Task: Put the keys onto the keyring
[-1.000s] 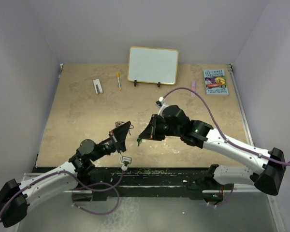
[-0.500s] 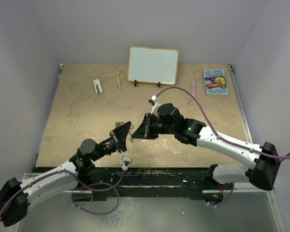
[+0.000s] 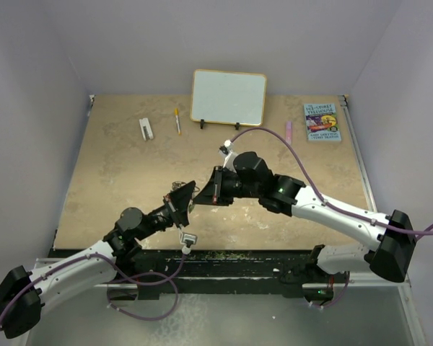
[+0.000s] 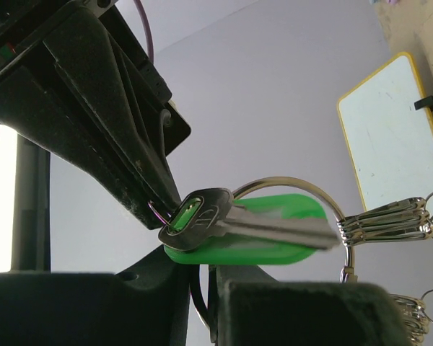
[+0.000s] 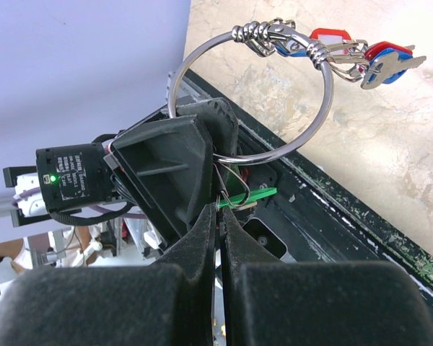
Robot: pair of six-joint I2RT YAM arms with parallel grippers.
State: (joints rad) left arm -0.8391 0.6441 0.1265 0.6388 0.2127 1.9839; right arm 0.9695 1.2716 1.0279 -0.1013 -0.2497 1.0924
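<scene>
My left gripper (image 3: 187,193) is shut on the keyring (image 5: 325,94), a large silver wire ring held up in the air, gripped at its lower edge (image 4: 202,288). Keys with red and blue tags (image 5: 364,59) hang from the ring's far side. My right gripper (image 3: 209,193) is shut on the thin wire loop of a silver key (image 4: 224,216) with a green tag (image 4: 274,245). The right fingertips (image 5: 220,205) meet right beside the left gripper (image 5: 173,166). In the left wrist view the key lies across the ring (image 4: 303,182); whether it is threaded on I cannot tell.
A white framed board (image 3: 229,97) stands at the back centre. A yellow pen (image 3: 177,121) and a small white object (image 3: 146,129) lie to its left. A book (image 3: 322,121) and a pink item (image 3: 289,131) lie at the back right. A black rail (image 3: 224,261) runs along the table's near edge.
My right arm has moved left, bringing the green-tagged key up against the ring in my left gripper. The left arm has stayed nearly still.
</scene>
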